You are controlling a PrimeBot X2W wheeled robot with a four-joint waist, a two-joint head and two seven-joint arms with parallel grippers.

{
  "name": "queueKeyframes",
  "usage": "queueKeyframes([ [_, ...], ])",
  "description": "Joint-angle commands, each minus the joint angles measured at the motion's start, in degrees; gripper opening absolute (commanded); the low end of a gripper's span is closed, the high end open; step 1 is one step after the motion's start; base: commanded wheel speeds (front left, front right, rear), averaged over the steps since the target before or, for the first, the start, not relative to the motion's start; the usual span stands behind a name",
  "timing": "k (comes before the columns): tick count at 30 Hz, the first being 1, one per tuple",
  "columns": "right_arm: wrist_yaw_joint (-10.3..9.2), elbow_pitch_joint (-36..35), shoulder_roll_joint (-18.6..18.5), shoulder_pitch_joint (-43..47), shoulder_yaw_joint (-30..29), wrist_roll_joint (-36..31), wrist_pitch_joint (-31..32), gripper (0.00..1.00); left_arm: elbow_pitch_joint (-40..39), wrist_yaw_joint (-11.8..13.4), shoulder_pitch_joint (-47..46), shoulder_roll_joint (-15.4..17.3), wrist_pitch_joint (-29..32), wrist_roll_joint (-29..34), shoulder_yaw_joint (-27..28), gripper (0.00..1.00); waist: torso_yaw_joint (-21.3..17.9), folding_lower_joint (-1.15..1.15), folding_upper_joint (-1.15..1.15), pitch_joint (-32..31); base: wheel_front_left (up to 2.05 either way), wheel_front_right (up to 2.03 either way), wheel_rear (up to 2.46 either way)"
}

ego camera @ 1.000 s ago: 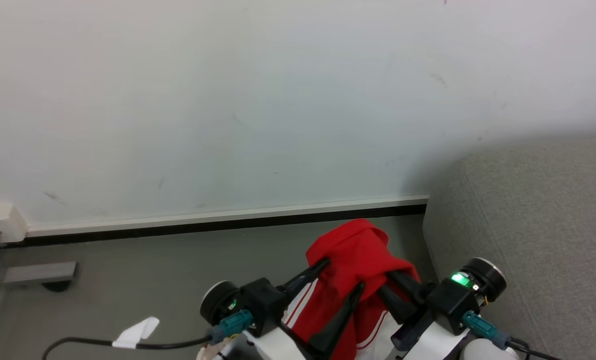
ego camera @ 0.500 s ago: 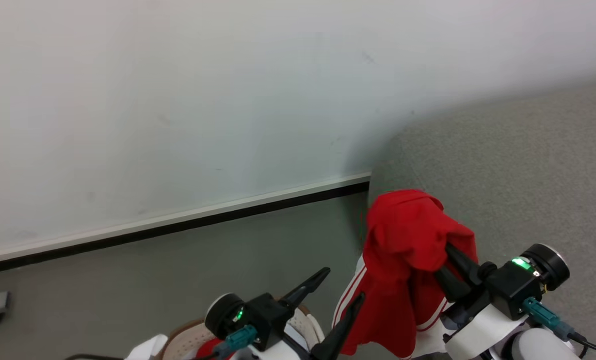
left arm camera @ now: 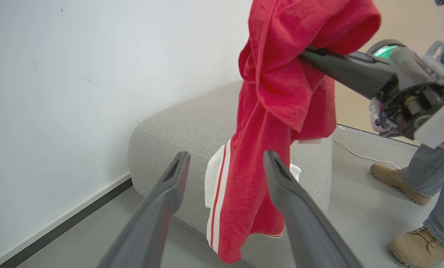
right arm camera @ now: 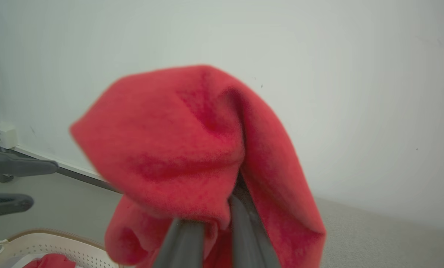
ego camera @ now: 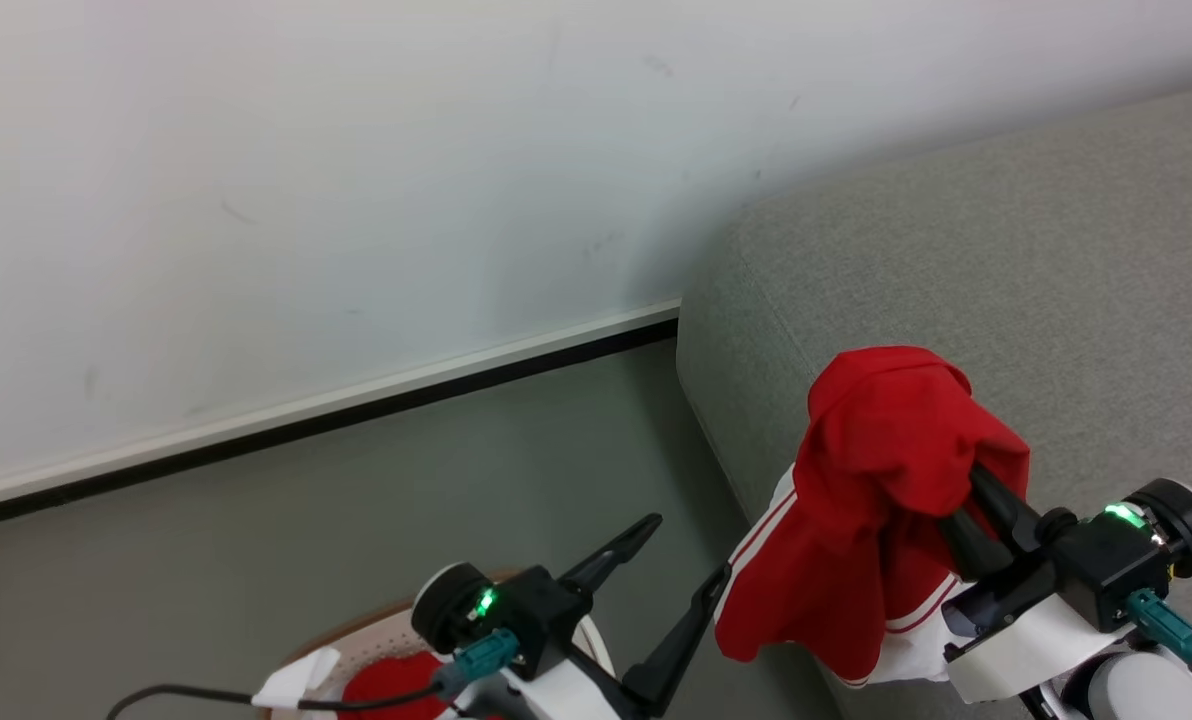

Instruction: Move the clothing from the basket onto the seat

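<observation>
head camera first: our right claw [ego camera: 964, 495] is clamped on a red garment [ego camera: 876, 460] with white stripes. it hangs in the air at the near edge of the grey sofa [ego camera: 1006, 250] and is not yet laid on it. our left claw [ego camera: 690, 546] stands wide and holds nothing, above the floor [ego camera: 356, 500] beside the sofa's end. low down, the laundry basket [ego camera: 381, 640] shows part of its rim, with another red piece [ego camera: 391, 685] lying inside.

left wrist camera: between our spread fingers [left arm camera: 170, 186] the garment dangles from the right claw in front of the sofa's rounded end. we cannot tell whether it touches. a person's tan shoes [left arm camera: 397, 178] stand on the floor beyond.

right wrist camera: red cloth is bunched over our two fingers, and the basket's perforated wall sits at the lower left.

we judge this piece about midway: it is out of the basket, but it has yet to be lowered and let go on the sofa. at least one more piece waits in the basket. we can read no brand, label or writing anywhere.
</observation>
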Motion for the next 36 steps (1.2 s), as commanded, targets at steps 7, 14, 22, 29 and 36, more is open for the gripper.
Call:
queueKeyframes([
  [7,-0.14,1.58,2.17,-7.73,-5.52,-1.35,-0.69,0.00,-1.94,-0.36,-5.80,2.30,1.92,1.68,1.20,1.00,2.36,0.00,0.00,9.80,0.00,0.00,0.00],
  [14,-0.14,6.99,-0.61,-24.99,-11.50,-1.87,-0.39,0.00,-2.94,-1.26,-11.99,3.56,2.64,2.60,2.29,1.00,6.38,0.00,0.00,19.55,0.00,0.00,0.00],
  [22,-0.14,13.02,-8.71,-42.14,-18.54,-2.94,2.85,0.00,-2.93,-2.05,-16.24,4.40,2.50,2.99,2.68,1.00,10.45,0.00,0.00,26.59,0.00,0.00,0.00],
  [29,-0.14,23.35,-16.75,-53.77,-25.00,-5.46,6.36,0.00,-2.78,-2.11,-18.70,4.15,1.78,2.75,2.90,1.00,14.28,0.00,0.00,32.09,0.00,0.00,0.00],
  [36,-0.14,35.77,-17.68,-53.47,-38.33,-11.29,7.60,0.00,-2.05,-1.28,-17.86,4.36,1.02,2.69,2.84,1.00,16.94,0.00,0.00,34.13,0.00,0.00,0.00],
])
